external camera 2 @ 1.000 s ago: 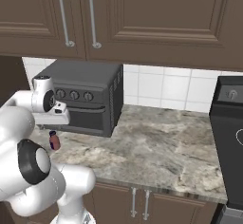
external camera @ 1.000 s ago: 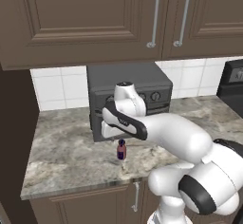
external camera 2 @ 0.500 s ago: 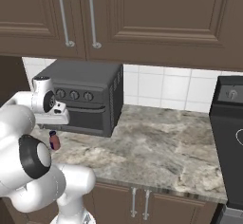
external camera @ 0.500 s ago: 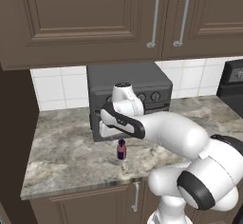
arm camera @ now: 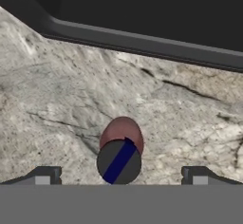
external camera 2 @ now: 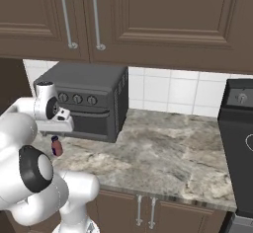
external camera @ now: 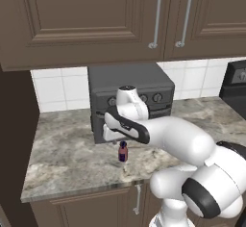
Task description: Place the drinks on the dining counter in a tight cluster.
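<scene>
Bottle: small squat reddish-brown bottle (external camera: 123, 152) with a dark cap, standing upright on the stone counter (external camera: 67, 149), just in front of the toaster oven (external camera: 129, 89) and near the counter's front edge.
Gripper: gripper (arm camera: 121, 173) hangs right above the bottle, pointing down at it; from the hand view the cap sits between the two fingertips (arm camera: 45, 174).
Fingers: spread wide, one on each side of the bottle, touching nothing and holding nothing.
Arm: white arm (external camera: 173, 139) reaches across the front of the oven.
Surroundings: brown cabinets (external camera 2: 148, 15) above, white tiled wall (external camera 2: 168, 91) behind, black stove (external camera 2: 239, 143) at the counter's far end.
</scene>
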You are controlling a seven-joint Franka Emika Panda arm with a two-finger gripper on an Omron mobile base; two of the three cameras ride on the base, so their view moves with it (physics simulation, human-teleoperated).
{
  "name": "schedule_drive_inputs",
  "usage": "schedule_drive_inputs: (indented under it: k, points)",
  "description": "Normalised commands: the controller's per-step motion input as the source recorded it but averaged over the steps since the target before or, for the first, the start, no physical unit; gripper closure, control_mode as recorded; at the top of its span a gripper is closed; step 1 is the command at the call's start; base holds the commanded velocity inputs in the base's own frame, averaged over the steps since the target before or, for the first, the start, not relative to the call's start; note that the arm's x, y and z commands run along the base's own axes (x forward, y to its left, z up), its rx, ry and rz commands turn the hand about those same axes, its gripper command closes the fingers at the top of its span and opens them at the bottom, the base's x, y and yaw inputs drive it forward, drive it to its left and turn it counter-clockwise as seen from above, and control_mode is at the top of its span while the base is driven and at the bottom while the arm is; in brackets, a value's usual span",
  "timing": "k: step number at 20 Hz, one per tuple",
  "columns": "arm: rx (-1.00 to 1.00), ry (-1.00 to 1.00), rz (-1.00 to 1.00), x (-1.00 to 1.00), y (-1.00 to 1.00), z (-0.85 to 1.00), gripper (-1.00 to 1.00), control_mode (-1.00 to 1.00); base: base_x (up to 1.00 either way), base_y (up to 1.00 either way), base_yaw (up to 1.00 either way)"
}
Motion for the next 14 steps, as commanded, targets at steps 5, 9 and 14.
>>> schedule_drive_inputs:
  k: [5, 9, 14]
  points:
    - [0.0, 0.0, 0.0, 0.06, 0.0, -0.12, -1.0, -1.0, 0.0, 0.0, 0.0]
    - [0.0, 0.0, 0.0, 0.2, 0.0, -0.14, -1.0, -1.0, 0.0, 0.0, 0.0]
    - [0.0, 0.0, -0.01, 0.15, 0.0, -0.14, -1.0, -1.0, 0.0, 0.0, 0.0]
